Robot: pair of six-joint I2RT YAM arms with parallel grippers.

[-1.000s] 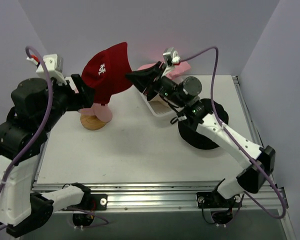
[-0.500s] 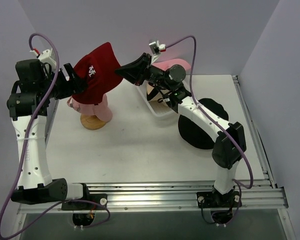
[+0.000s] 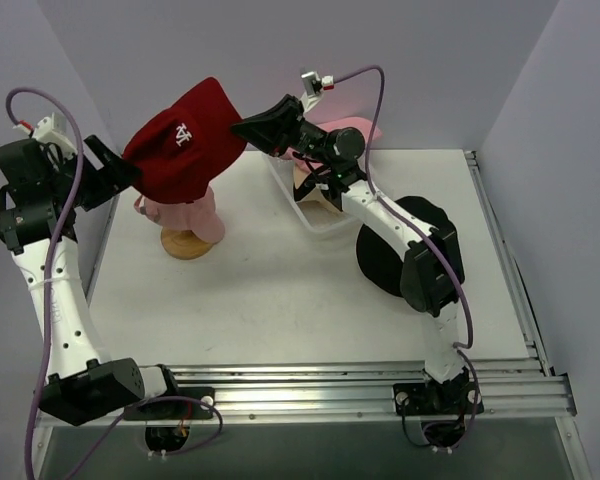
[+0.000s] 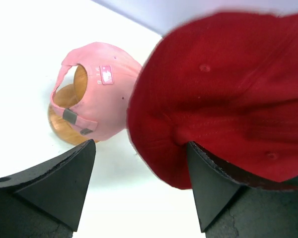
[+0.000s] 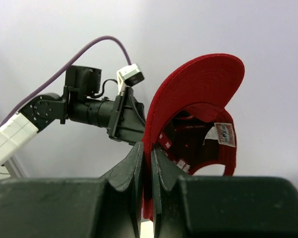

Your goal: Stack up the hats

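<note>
The red cap [image 3: 185,140] with white marks hangs in the air above the pink cap [image 3: 192,212], which sits on the wooden stand [image 3: 185,244]. My right gripper [image 3: 242,128] is shut on the red cap's brim; in the right wrist view the brim [image 5: 154,124] is pinched between the fingertips of this gripper [image 5: 150,154]. My left gripper [image 3: 118,172] stands open at the cap's left side. In the left wrist view the red cap [image 4: 228,89] rests against the right finger [image 4: 213,193] of the open left gripper [image 4: 139,186], with the pink cap [image 4: 102,94] below.
A white mesh basket [image 3: 325,222] stands right of the stand with a tan hat [image 3: 310,185] in it. A black bucket hat [image 3: 390,262] lies at the right, under the right arm. A pink hat [image 3: 358,130] lies by the back wall.
The right gripper has carried the red cap leftwards, over the pink cap. The left arm has swung back to the left, its gripper still open beside the cap.
</note>
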